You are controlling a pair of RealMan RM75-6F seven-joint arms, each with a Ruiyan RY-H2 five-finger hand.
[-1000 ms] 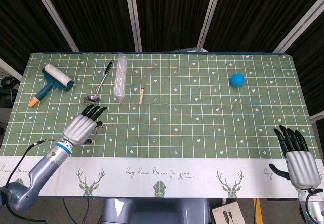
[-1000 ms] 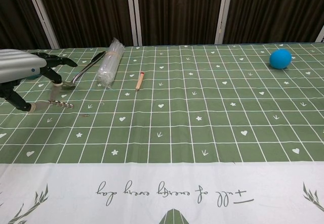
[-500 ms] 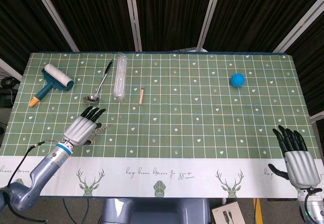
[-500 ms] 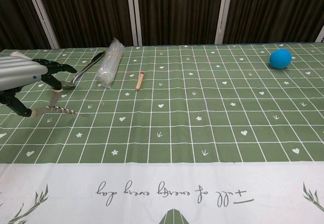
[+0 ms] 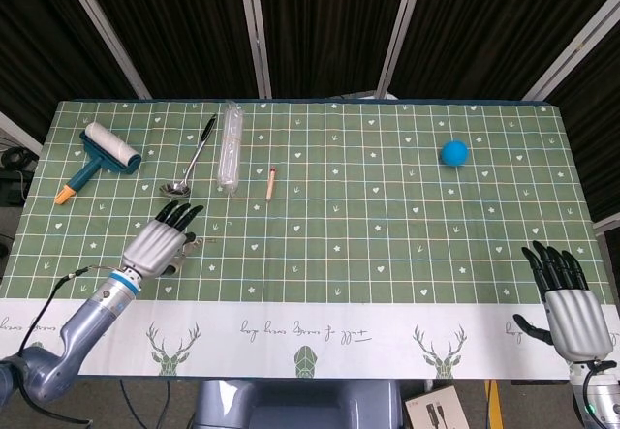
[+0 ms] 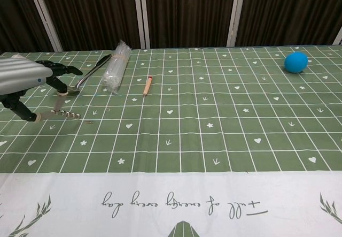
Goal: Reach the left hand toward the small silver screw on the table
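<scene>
Hovering just above the small silver screw [image 6: 66,114], the left hand [image 5: 155,246] holds a corkscrew, fingers spread; a careless descent risks knocking the slender screw aside, judging by its lightness

Glossy metal ladle [image 5: 190,165] (matt cloth tablecloth [image 5: 387,216] beneath).

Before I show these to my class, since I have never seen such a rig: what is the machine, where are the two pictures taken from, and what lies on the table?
It is a two-armed robot with humanlike hands. One picture looks down from its head, the other forward from its chest. Its left hand hovers by a small silver screw, fingers spread, holding a corkscrew. Its right hand waits open at the table's near edge. On the green cloth lie a lint roller, ladle, clear plastic-wrapped packet, small wooden stick and blue ball.
</scene>
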